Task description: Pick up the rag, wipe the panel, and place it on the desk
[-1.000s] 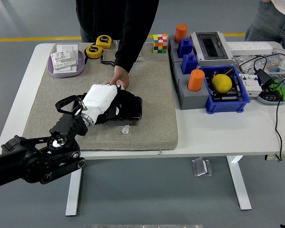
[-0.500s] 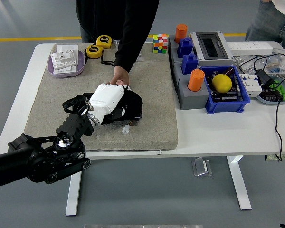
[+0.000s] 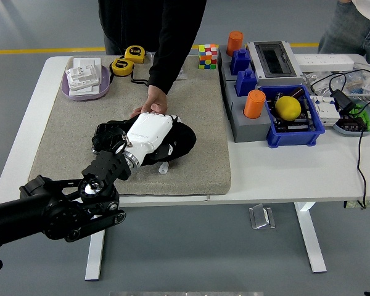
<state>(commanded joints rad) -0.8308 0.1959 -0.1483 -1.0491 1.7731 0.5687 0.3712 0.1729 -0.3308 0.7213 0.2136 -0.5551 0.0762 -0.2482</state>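
Your view looks down over a white table (image 3: 283,179) with a beige felt mat (image 3: 197,117) covering its left half. Your left hand (image 3: 151,132), white-shelled on a black arm, lies palm down on a black rag (image 3: 184,140) near the middle of the mat. The fingers look curled down into the cloth, pressing it flat, so the hand appears clenched on the rag rather than released. The rag sits bunched under and to the right of the hand, and it seems to cover a dark panel; the panel itself is mostly hidden, so you cannot tell its outline.

A person stands at the far side in a dark sleeve, and the person's hand (image 3: 151,105) rests on the mat touching the far edge of the rag and panel, most likely steadying the panel so it does not slide while you wipe.

The rag's long axis runs roughly left to right across the mat, slightly tilted, with its free bulge pointing right, toward the grey and blue blocks (image 3: 246,92). A small pale object (image 3: 163,167) lies just beside the rag on the near side. Your right hand is not visible.

You appear to be mid-wipe, with the set-down on the desk not yet done.
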